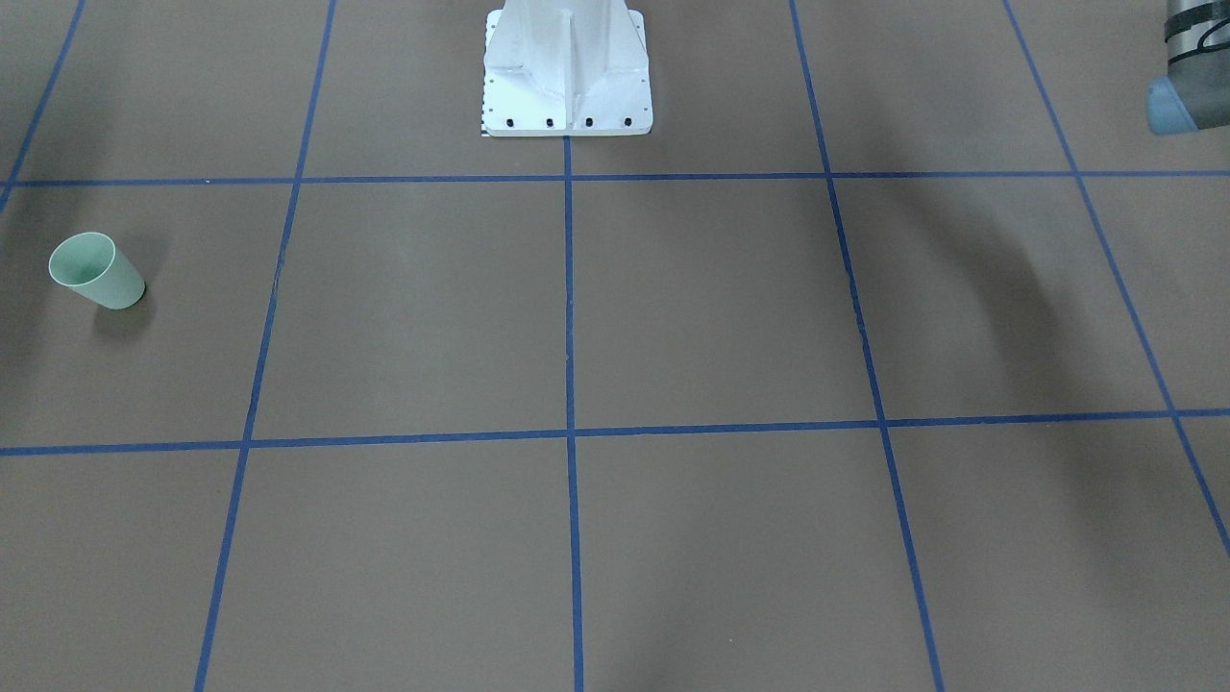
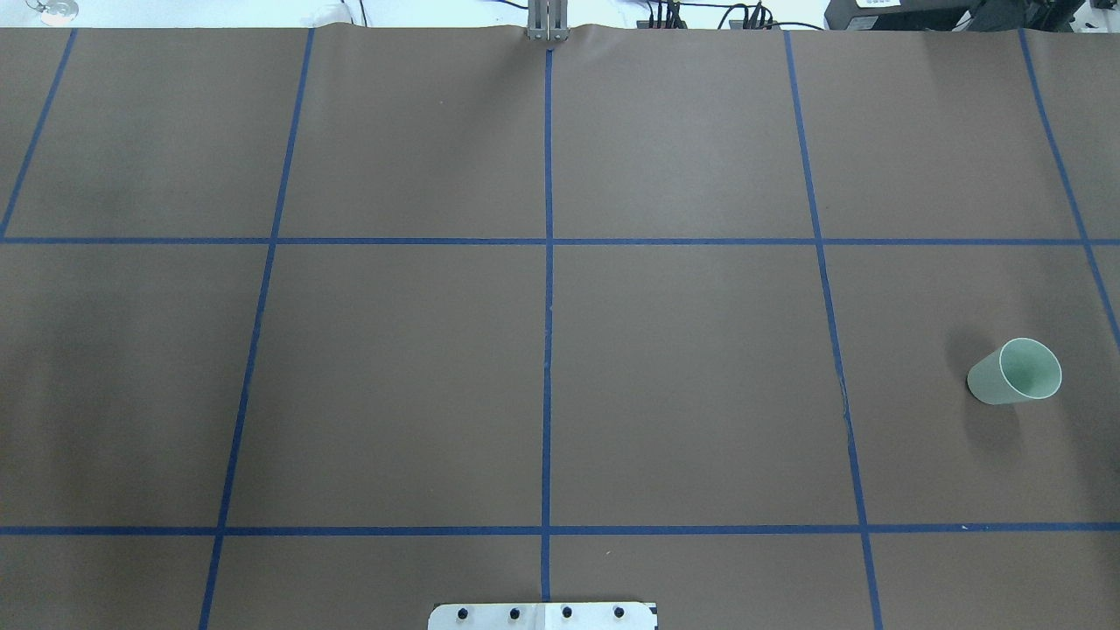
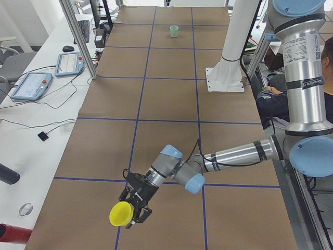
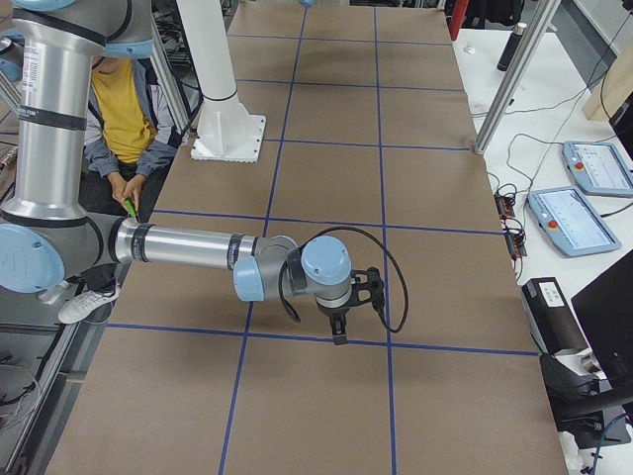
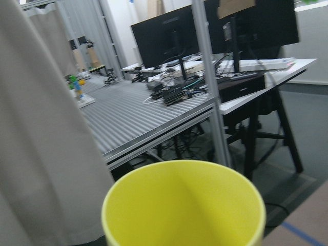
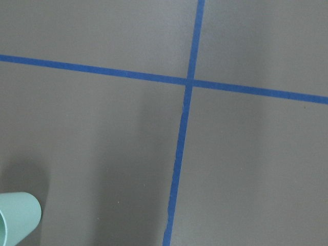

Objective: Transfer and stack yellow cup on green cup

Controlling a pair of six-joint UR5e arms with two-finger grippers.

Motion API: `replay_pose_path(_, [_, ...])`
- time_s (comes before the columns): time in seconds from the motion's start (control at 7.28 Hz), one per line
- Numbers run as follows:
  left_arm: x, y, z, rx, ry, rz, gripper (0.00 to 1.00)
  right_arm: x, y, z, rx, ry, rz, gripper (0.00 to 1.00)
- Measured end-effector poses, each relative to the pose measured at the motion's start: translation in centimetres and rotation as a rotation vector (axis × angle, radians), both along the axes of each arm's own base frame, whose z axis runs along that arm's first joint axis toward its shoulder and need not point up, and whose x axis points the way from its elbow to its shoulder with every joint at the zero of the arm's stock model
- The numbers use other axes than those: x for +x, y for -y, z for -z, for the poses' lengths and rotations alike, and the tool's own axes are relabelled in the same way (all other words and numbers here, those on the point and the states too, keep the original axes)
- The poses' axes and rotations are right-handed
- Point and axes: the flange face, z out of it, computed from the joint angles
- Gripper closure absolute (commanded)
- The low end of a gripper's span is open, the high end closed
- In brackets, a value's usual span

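Observation:
The yellow cup [image 3: 120,214] is off the table at its left end, tipped on its side in my left gripper [image 3: 136,213]. In the left wrist view its open rim [image 5: 184,205] fills the bottom, with the room behind it. The green cup [image 2: 1015,372] stands upright, mouth up, on the table's right side, alone; it also shows in the front view [image 1: 96,271] and at the bottom left corner of the right wrist view [image 6: 15,218]. My right gripper [image 4: 338,332] hangs over the table near a blue line, pointing down; it is open.
The white robot pedestal [image 1: 567,77] stands at the table's near middle edge. Blue tape lines [image 2: 548,350] divide the brown table into squares. Part of the left arm [image 1: 1187,77] shows at the front view's top right. A seated person [image 4: 124,109] is behind the robot.

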Motion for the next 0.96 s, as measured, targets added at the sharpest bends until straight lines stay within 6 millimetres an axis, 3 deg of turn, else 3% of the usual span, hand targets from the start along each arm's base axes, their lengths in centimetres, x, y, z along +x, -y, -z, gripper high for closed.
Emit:
replay_pose_path(0.27, [4.1, 7.0, 7.6, 0.131, -0.106, -0.201, 1.0, -0.1, 1.3, 2.9, 0.061, 0.002, 0.002, 0.0])
replay_pose_path(0.41, [5.8, 9.1, 11.7, 0.215, -0.112, -0.35, 1.0, -0.1, 1.8, 4.1, 0.096, 0.004, 0.006, 0.0])
replay_pose_path(0.69, [8.5, 9.8, 18.9, 0.405, -0.154, -0.622, 1.0, -0.1, 2.2, 6.3, 0.22, 0.011, 0.006, 0.0])
replay_pose_path(0.96, [11.7, 8.3, 26.3, 0.59, -0.259, -0.85, 1.0, -2.1, 3.9, 9.2, 0.368, 0.019, 0.046, 0.0])
